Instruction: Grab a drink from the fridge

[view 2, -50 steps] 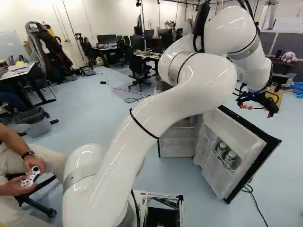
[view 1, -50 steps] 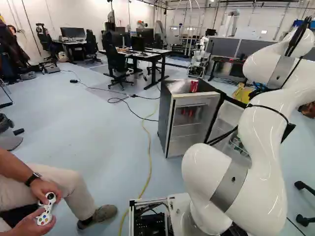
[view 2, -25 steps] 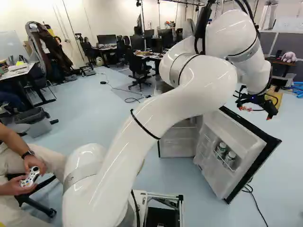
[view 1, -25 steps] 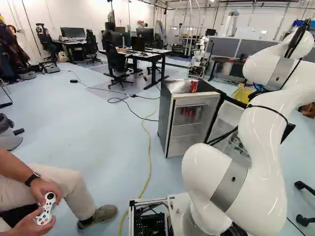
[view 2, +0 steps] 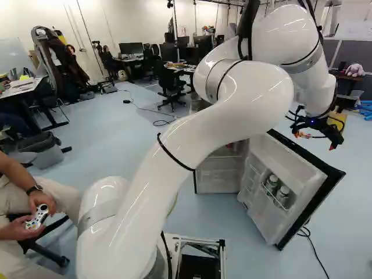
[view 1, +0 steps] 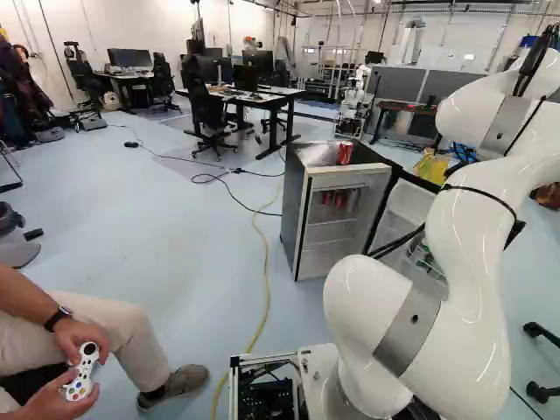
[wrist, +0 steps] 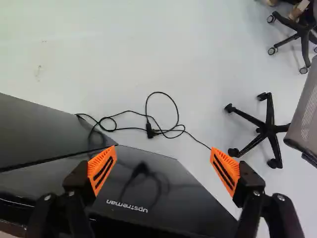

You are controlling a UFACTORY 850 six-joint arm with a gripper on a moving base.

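Note:
In the right base view my gripper hangs high beyond the fridge door, which stands open. The wrist view shows the gripper open, nothing between its orange pads, over the door's glossy black outer face. The small fridge faces the base in the left base view. A red can stands on its top, and several cans, some of them red, are on an upper shelf inside. Two green-and-white containers sit in the door's rack. My arm hides part of the fridge in the right base view.
Black cables lie on the floor beside the door, near wheeled chair bases. A yellow cable runs along the floor left of the fridge. Desks and another robot stand farther back.
My arm has shifted a little, its upper part and gripper drifting slightly to the right in the right base view. The base, fridge and door have stayed put.

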